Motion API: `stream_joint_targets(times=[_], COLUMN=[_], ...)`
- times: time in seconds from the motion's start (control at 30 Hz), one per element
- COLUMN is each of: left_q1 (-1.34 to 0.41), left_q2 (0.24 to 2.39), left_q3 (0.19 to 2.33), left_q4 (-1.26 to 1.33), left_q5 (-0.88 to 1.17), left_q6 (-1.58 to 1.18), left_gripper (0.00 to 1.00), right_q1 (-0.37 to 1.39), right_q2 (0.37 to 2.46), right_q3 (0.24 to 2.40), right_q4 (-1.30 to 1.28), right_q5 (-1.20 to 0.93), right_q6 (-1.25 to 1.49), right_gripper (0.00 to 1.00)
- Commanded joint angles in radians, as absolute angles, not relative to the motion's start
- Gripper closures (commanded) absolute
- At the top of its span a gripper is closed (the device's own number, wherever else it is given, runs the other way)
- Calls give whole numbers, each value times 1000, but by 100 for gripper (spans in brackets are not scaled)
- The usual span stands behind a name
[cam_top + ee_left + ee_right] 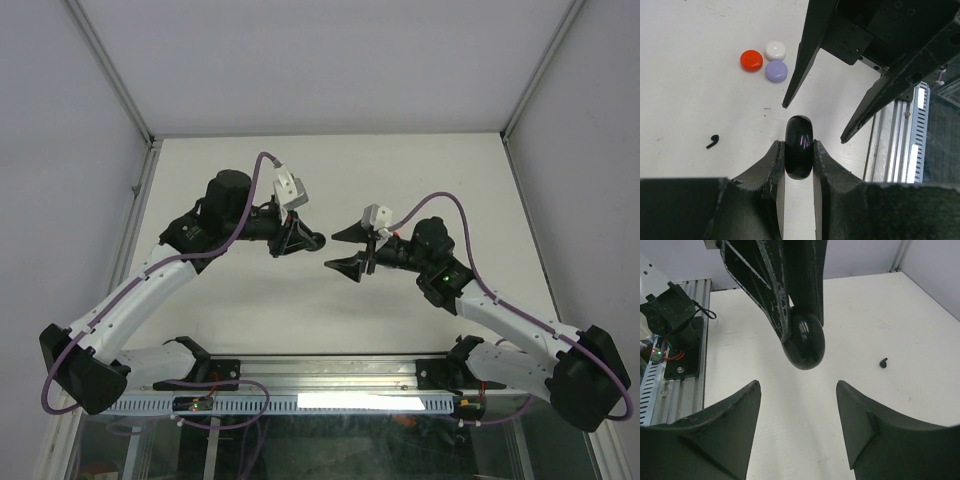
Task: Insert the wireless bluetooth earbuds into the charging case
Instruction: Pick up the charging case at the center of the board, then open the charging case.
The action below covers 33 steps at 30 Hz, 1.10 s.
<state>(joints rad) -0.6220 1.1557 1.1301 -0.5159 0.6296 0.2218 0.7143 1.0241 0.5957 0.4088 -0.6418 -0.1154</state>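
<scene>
My left gripper [798,144] is shut on a glossy black round charging case [799,147], held edge-on above the table. The same case [806,342] hangs just beyond my right gripper [798,385], which is open with nothing between its fingers. In the top view the left gripper [313,241] and right gripper [331,250] face each other at mid-table, tips close together. One tiny black hooked earbud [713,141] lies on the white table to the left of the held case; the right wrist view shows this earbud [883,362] at the right.
Three small round cases lie together on the table: red [751,60], white [775,50] and lilac [776,71]. The right arm's fingers [800,65] reach in above the held case. An aluminium rail [330,375] runs along the table's near edge.
</scene>
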Motion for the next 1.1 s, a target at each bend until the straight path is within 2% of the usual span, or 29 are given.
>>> stream_joint_targets(times=[0.0, 0.23, 0.3, 0.67, 1.07], left_q1=[-626, -626, -626, -627, -627], left_q2=[1116, 1131, 1137, 1143, 1140], left_q3=[1133, 1146, 1150, 1148, 1141], left_q4=[-454, -454, -454, -450, -434], left_q5=[673, 750, 768, 826, 851], left_q6=[256, 264, 263, 287, 285], left_gripper=[100, 100, 100, 100, 100], right_q1=[710, 711, 712, 713, 713], right_q2=[1007, 1058, 1063, 1102, 1118], right_q3=[633, 652, 647, 644, 635], right_q4=[465, 561, 592, 665, 705], right_q5=[-606, -606, -784, -860, -868], right_q6=[-81, -81, -6, 50, 83], right_gripper=[36, 36, 42, 51, 74])
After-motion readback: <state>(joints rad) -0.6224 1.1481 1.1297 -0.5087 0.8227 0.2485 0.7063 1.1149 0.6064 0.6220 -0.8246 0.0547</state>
